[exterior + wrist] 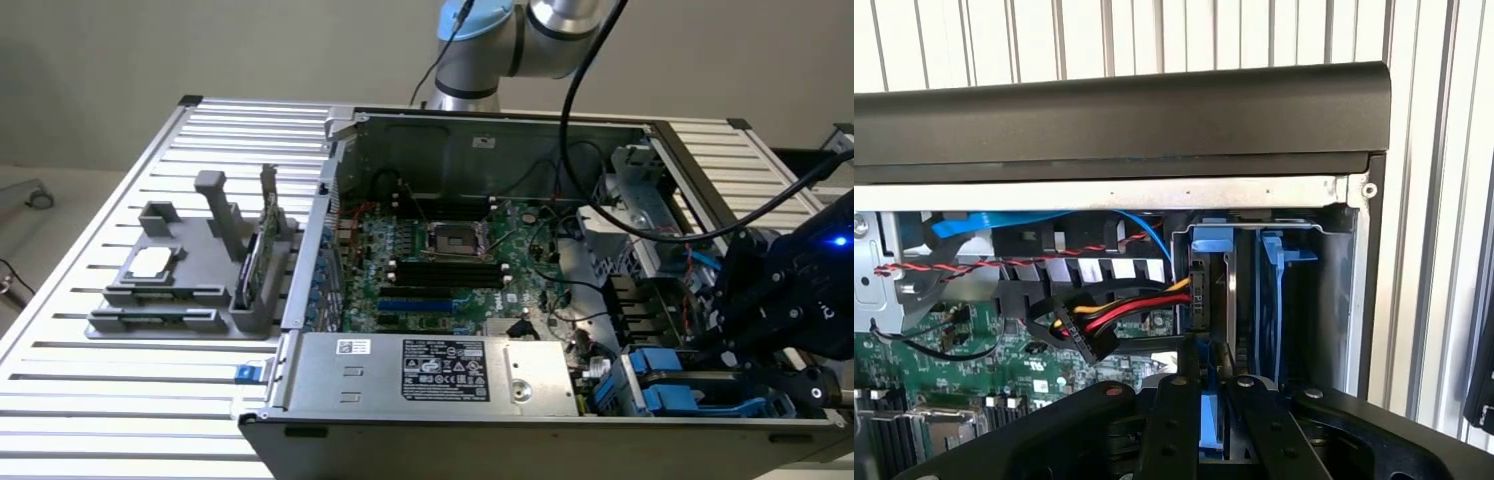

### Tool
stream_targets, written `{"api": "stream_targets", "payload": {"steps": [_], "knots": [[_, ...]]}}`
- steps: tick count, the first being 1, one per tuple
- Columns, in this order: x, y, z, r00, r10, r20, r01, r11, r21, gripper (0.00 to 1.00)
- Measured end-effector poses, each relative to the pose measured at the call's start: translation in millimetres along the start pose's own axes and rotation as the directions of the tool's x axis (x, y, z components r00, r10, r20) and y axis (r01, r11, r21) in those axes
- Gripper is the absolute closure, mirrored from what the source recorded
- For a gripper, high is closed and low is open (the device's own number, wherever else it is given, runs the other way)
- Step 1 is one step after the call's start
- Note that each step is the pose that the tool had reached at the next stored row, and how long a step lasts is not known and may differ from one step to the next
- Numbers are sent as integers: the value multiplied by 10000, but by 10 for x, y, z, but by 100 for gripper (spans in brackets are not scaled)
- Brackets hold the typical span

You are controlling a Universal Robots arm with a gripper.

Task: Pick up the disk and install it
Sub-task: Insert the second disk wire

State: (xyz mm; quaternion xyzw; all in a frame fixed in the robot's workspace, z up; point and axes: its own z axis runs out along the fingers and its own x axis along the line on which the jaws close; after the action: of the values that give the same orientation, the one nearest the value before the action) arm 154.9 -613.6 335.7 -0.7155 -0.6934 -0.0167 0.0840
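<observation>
The arm (534, 40) was silver metal with light blue caps at its joints, and black cables hung along it. The gripper (1204, 425) was matte black, built of flat linked bars fastened with small round screws. A blue light glowed on the black wrist housing (837, 241).

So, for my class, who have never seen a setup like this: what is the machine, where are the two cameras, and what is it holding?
A robot arm works over an open computer case lying on a slatted metal table. The exterior view looks on from off the arm; the wrist view rides just behind the gripper, looking into the case. A grey holder sits on the table beside the case. The gripper's two black fingers are closed on the blue edge of the disk, down at the blue drive bays.
</observation>
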Motion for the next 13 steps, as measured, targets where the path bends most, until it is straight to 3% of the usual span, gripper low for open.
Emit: {"api": "stream_targets", "payload": {"steps": [13], "knots": [[-2,1,13,10000,-8,-14,8,10000,1,82]]}}
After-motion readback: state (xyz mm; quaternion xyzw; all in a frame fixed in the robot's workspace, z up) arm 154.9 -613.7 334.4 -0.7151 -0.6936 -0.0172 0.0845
